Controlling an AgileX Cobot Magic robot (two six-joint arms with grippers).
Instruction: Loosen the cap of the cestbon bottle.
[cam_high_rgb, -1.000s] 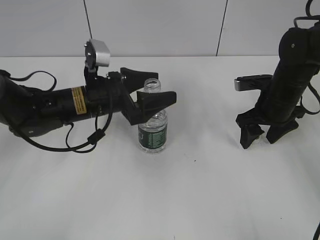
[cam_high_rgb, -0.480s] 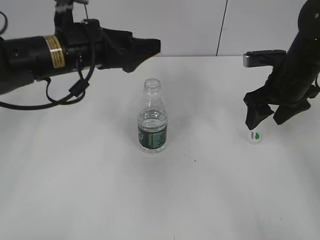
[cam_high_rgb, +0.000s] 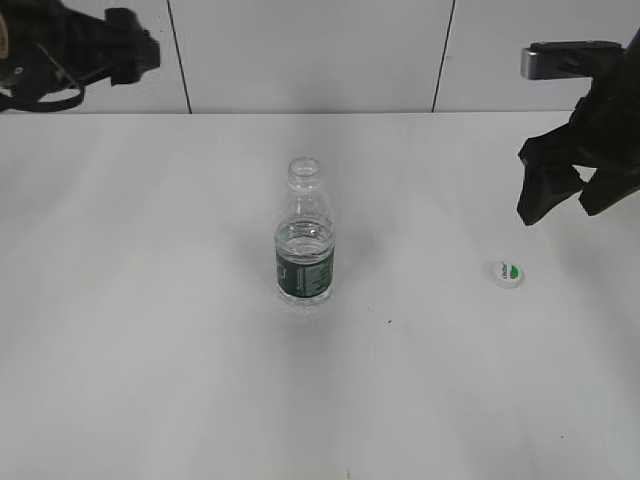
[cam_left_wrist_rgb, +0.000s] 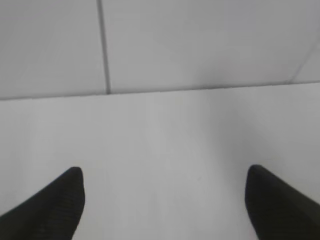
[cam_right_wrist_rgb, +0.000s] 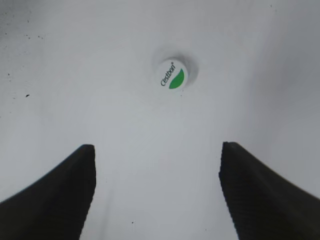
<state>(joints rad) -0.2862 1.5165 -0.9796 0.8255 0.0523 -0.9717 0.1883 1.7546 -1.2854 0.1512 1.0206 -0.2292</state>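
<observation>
The cestbon bottle (cam_high_rgb: 304, 243) stands upright in the middle of the white table, clear with a dark green label, its neck open with no cap on it. The white cap (cam_high_rgb: 507, 273) with a green mark lies flat on the table to the right, also seen in the right wrist view (cam_right_wrist_rgb: 173, 77). My right gripper (cam_high_rgb: 566, 201) hangs open and empty above the cap; its fingers (cam_right_wrist_rgb: 157, 172) frame bare table. My left gripper (cam_high_rgb: 135, 52) is raised at the far upper left, far from the bottle, open and empty (cam_left_wrist_rgb: 164, 187).
The white table (cam_high_rgb: 200, 380) runs back to a pale panelled wall (cam_high_rgb: 310, 50) with dark vertical seams. Small dark specks mark the table surface near the cap.
My left arm has let go of the bottle and pulled up and away to the far left. My right gripper has left the cap on the table and risen above it.
</observation>
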